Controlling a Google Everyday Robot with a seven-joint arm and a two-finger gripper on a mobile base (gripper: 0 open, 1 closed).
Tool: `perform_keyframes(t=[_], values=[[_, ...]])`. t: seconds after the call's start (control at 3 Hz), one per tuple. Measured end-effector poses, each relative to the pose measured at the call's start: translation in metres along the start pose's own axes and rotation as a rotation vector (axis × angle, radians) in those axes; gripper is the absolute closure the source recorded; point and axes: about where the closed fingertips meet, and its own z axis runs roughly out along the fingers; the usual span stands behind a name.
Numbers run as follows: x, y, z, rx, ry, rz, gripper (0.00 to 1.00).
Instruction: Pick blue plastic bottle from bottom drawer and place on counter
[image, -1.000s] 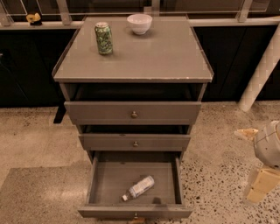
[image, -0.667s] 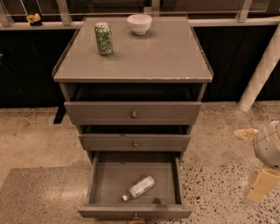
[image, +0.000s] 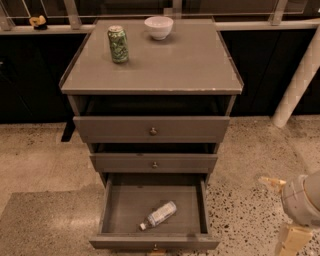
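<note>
Plastic bottle (image: 159, 215), one; end effector (image: 279, 212) lower-right.

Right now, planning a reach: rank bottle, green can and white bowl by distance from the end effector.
The end effector sits lower right.
1. blue plastic bottle, in bottom drawer.
2. green can, white bowl, both on counter: too close to call.

A robot test bay, dressed like a kitchen.
Speckled terrazzo floor (image: 40, 165), one grey drawer cabinet (image: 152, 130) before dark low cabinets (image: 270, 65), a white post (image: 297, 85); the robot's gripper (image: 295, 210) hangs low at right.
</note>
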Motion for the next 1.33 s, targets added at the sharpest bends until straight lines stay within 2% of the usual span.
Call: perform_keyframes(t=[0.33, 0.67, 1.0, 1.33], values=[[0.007, 0.0, 0.046, -0.041, 0.012, -0.071, 0.0], [-0.004, -0.018, 0.08, -0.072, 0.033, -0.172, 0.0], [-0.004, -0.018, 0.08, -0.072, 0.033, -0.172, 0.0], [-0.002, -0.008, 0.083, -0.069, 0.056, -0.176, 0.0]])
